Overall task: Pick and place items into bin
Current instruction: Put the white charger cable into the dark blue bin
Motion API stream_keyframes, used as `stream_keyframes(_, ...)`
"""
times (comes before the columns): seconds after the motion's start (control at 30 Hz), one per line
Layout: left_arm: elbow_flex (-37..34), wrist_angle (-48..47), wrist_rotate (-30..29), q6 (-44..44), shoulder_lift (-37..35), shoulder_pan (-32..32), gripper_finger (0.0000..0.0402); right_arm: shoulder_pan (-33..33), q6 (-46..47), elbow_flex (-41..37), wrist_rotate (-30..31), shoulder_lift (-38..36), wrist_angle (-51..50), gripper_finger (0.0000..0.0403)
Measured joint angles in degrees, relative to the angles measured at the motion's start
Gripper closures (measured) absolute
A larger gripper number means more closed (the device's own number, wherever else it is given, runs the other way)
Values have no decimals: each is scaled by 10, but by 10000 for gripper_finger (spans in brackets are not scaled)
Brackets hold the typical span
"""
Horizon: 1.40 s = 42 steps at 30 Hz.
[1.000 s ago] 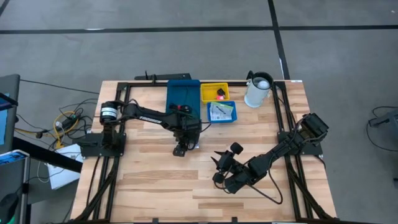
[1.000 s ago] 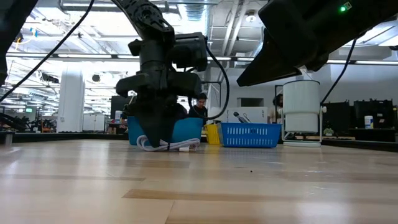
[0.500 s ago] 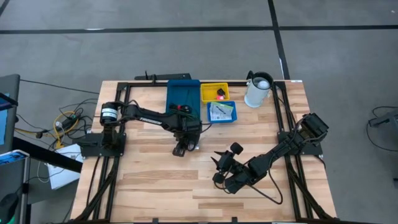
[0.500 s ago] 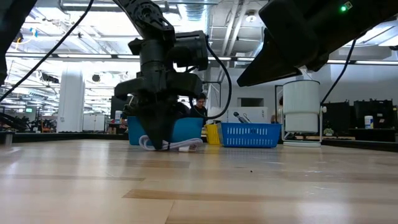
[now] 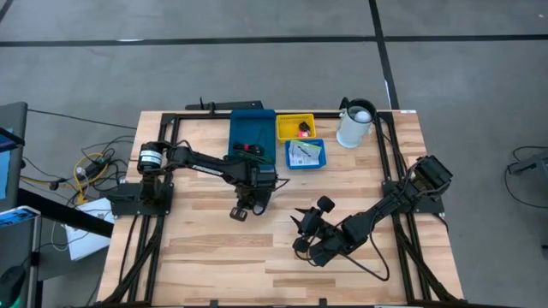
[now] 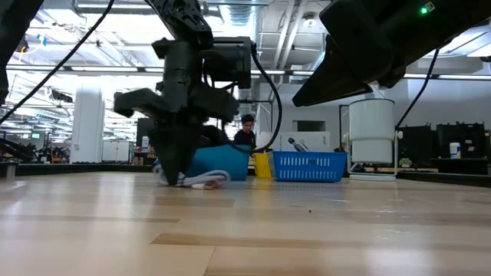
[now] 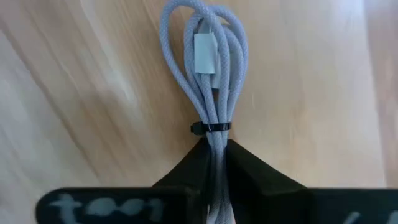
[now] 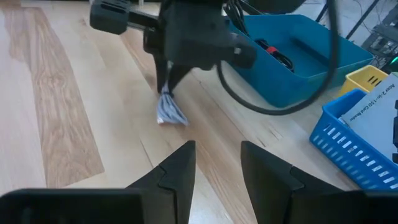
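Observation:
My left gripper (image 5: pixel 242 210) is down at the table's middle, shut on a white braided coiled cable (image 7: pixel 208 62) bound by a black tie (image 7: pixel 210 127). The cable also shows in the low view (image 6: pixel 201 182) and the right wrist view (image 8: pixel 169 113). The dark blue bin (image 5: pixel 251 130) stands behind it, with red and black cables (image 8: pixel 273 53) inside. My right gripper (image 8: pixel 217 168) is open and empty, held above the table right of the middle (image 5: pixel 301 231). My left gripper pinches the cable bundle between its two fingers, just behind the black tie (image 7: pixel 211 138). The fingers come from above, pointing down, and the bundle runs along them. The looped end (image 7: pixel 205 25) sticks out past the fingertips and lies at the tabletop (image 6: pixel 207 184).
A yellow bin (image 5: pixel 295 127) holds a small black-and-red piece. A blue basket (image 5: pixel 305 154) holds a white card. A white jug (image 5: pixel 355 124) stands at the far right. Bare wood lies toward the near edge. A person shows in the room behind (image 6: pixel 247 130).
My left gripper has turned about its wrist and gone a little toward the table's left and near edges, and has closed on the white cable. The cable has slid along the table with it.

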Motion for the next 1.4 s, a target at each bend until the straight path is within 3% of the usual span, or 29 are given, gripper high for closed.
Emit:
stream_keyframes(0.13, 25, -82, -70, 18, 0, -14, 392, 0, 0, 0, 0, 0, 0, 280)
stream_keyframes(0.33, 87, -203, -233, 24, 0, -29, 381, 0, 0, 0, 0, 0, -1, 281)
stream_keyframes(0.5, 141, -279, -300, 24, -1, -24, 394, 0, 0, 0, 0, 0, -1, 281)
stream_keyframes(0.77, 262, -355, -346, 29, -2, 2, 385, 0, 0, 0, 0, 0, -1, 281)
stream_keyframes(1.03, 382, -360, -350, 58, -3, 61, 387, 0, 0, 0, 0, 0, -1, 281)
stream_keyframes(1.4, 403, -297, -315, 18, 1, 187, 362, 0, 0, 0, 0, 0, 1, 281)
